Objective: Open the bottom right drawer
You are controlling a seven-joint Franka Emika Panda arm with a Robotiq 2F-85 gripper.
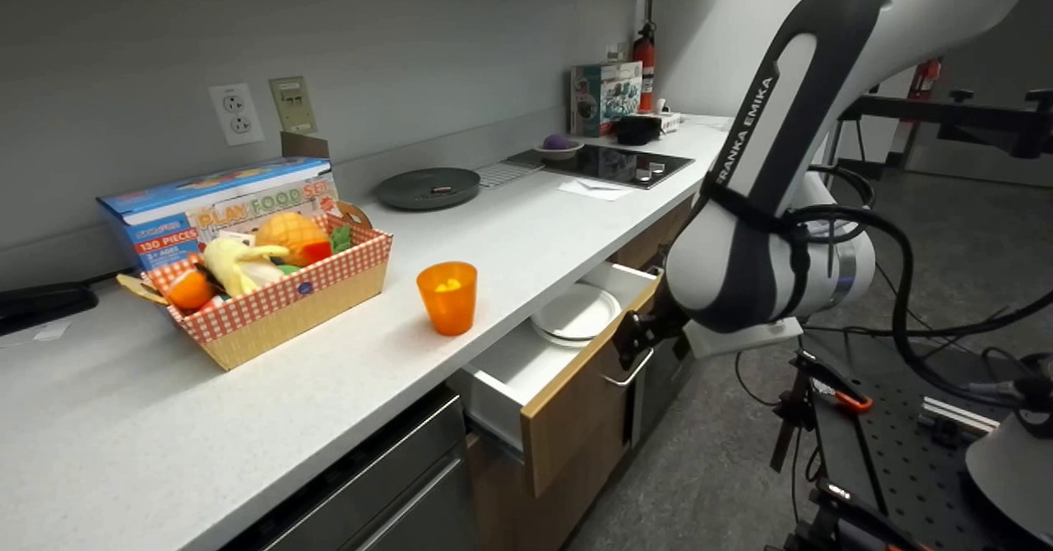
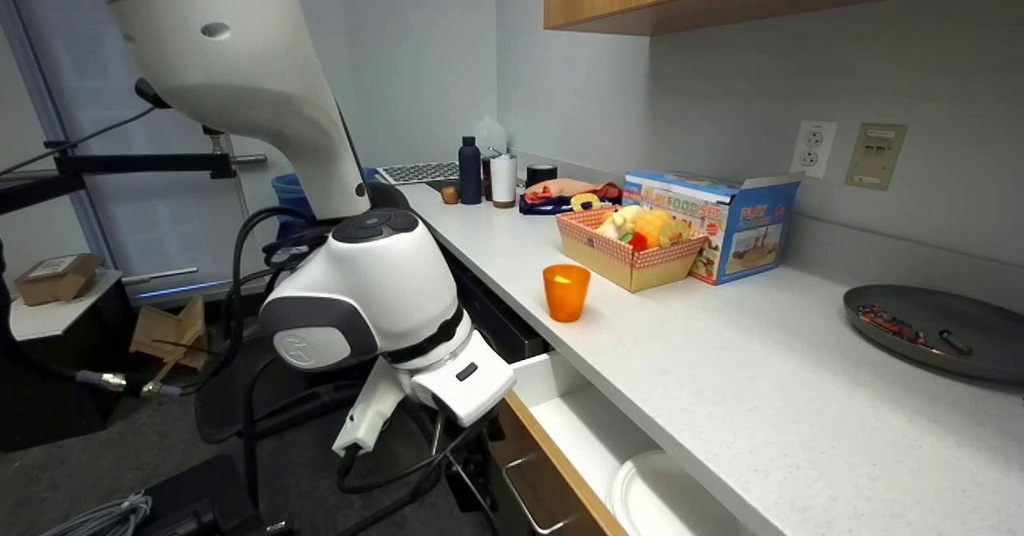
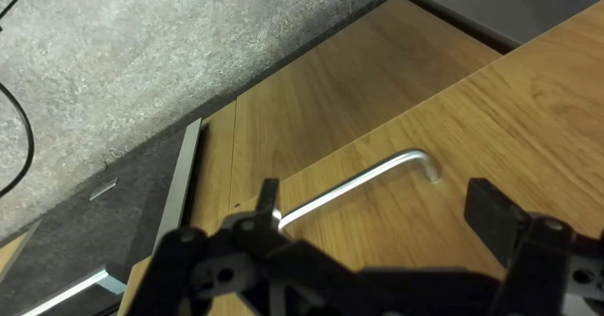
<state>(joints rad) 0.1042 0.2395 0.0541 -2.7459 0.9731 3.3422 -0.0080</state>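
Note:
The drawer with the brown wood-grain front (image 1: 568,423) stands pulled out from under the counter in both exterior views (image 2: 548,460). Its white inner box holds white plates (image 1: 578,311). Its silver bar handle (image 1: 632,372) runs along the front. My gripper (image 1: 635,339) is at the drawer front, near the handle. In the wrist view my gripper (image 3: 375,198) is open, with its fingers wide apart. The handle (image 3: 349,185) crosses the view between them. Its left end is hidden behind the left finger, and nothing is clamped. I cannot tell whether a finger touches the handle.
An orange cup (image 1: 449,298) stands near the counter edge above the drawer. A basket of play food (image 1: 296,304) and a dark pan (image 1: 428,189) are on the counter. A dark grey-fronted drawer (image 1: 387,477) is beside the wooden one. Cables hang around the arm.

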